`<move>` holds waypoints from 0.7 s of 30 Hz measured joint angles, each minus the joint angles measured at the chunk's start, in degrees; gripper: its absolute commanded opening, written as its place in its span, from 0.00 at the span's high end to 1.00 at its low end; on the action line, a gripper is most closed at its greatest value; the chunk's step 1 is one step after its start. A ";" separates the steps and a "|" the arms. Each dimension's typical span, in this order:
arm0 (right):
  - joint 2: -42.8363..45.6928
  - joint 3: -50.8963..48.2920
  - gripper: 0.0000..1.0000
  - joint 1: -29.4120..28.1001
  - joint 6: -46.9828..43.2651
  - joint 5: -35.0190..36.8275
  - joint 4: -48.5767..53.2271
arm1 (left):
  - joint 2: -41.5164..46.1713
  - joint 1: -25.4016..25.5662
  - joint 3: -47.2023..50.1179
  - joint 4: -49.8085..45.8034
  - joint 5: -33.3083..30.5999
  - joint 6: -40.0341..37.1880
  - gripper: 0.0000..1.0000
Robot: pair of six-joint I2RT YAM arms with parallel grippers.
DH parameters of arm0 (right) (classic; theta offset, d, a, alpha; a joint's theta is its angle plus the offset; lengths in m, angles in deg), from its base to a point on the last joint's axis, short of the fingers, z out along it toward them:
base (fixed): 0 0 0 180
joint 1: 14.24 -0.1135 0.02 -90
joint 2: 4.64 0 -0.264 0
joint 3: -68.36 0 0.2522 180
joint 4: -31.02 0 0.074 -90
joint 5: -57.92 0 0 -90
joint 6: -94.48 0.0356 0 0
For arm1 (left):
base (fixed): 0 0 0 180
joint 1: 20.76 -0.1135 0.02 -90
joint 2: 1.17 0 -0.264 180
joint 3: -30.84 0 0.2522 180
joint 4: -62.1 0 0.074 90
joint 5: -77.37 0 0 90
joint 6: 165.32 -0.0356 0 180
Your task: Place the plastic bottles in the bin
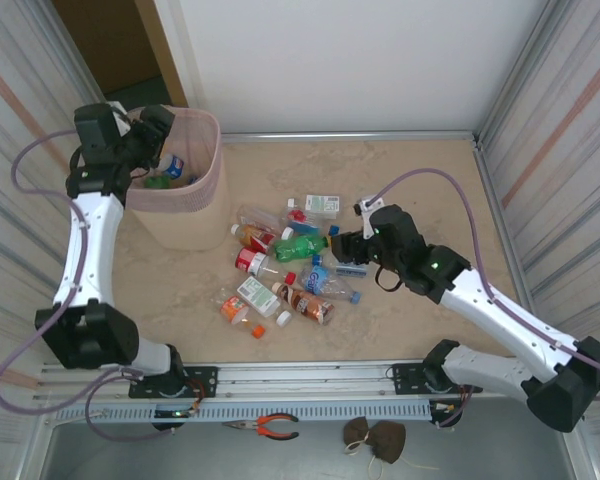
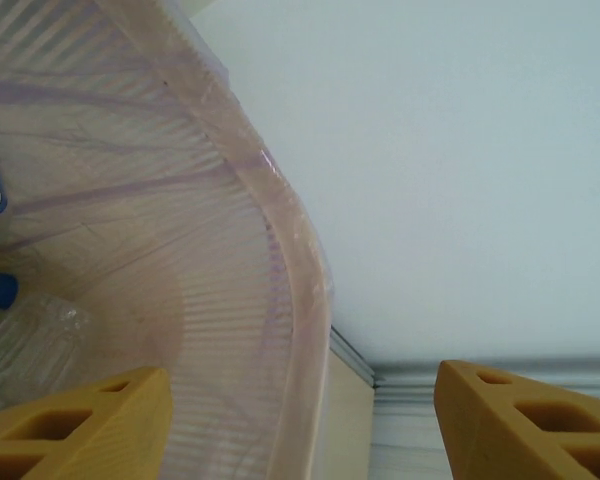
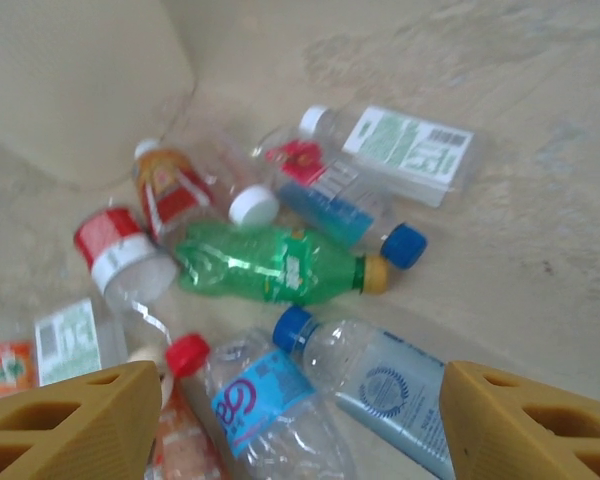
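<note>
The pale pink ribbed bin (image 1: 185, 195) stands at the back left, with a couple of bottles (image 1: 170, 168) lying inside it. My left gripper (image 1: 152, 135) hovers over its rim (image 2: 302, 270), open and empty, and a clear crushed bottle (image 2: 30, 340) lies below in the bin. Several plastic bottles lie scattered mid-table, among them a green one (image 1: 300, 247). My right gripper (image 1: 346, 246) hangs open just right of the pile. Under the right gripper (image 3: 300, 430) lie a blue-capped clear bottle (image 3: 385, 385) and a blue-label bottle (image 3: 260, 400), beyond them the green bottle (image 3: 270, 262).
Orange-handled pliers (image 1: 265, 427) and a brown cloth lump (image 1: 375, 437) lie beyond the front rail. Walls close in on the left, right and back; bare tabletop stretches right of the pile.
</note>
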 measured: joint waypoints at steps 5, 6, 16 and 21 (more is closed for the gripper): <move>-2.45 0.00 0.30 -3.32 -4.20 -2.25 2.12 | 6.69 -0.55 8.39 2.12 1.86 -6.05 0.29; -3.02 0.00 0.30 -4.59 -4.70 -2.36 2.47 | 7.98 -0.81 10.10 2.62 2.56 -7.06 0.29; -14.14 0.85 0.33 -16.33 -6.16 -1.77 6.86 | 15.58 -1.40 18.84 7.82 6.60 -12.15 0.29; -19.87 2.12 0.33 -18.40 -6.25 -1.75 8.94 | 16.24 -1.40 19.54 8.13 7.43 -13.18 0.29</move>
